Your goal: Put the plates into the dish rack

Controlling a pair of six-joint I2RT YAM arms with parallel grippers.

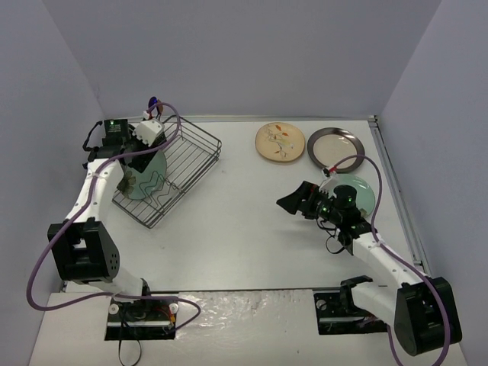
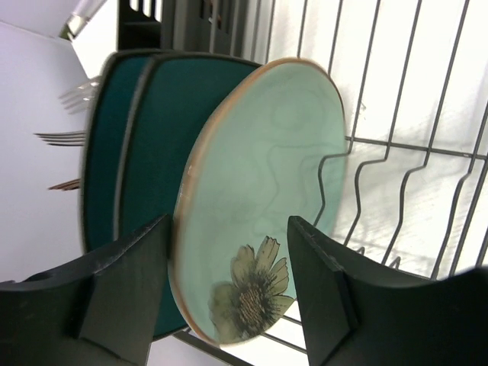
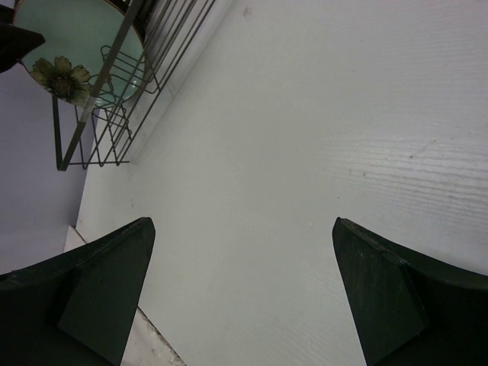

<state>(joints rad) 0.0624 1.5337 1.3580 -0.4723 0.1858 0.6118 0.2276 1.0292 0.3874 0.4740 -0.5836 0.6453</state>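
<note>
The black wire dish rack (image 1: 187,156) stands at the left. In the left wrist view two dark teal square plates (image 2: 114,152) stand on edge in it, with the flowered mint-green round plate (image 2: 259,191) upright beside them. My left gripper (image 2: 229,229) is open, its jaws astride this plate's rim with a gap on the right side; it shows over the rack in the top view (image 1: 146,156). My right gripper (image 1: 293,200) is open and empty above the table. The plain mint plate (image 1: 360,191), the cream floral plate (image 1: 280,142) and the beige dark-rimmed plate (image 1: 335,146) lie flat at the right.
Forks (image 2: 65,137) stick out by the dark cutlery holder (image 2: 152,23) at the rack's far corner. The right wrist view shows the rack (image 3: 114,114) and the flowered plate (image 3: 76,46) far off. The right arm lies over part of the plain mint plate.
</note>
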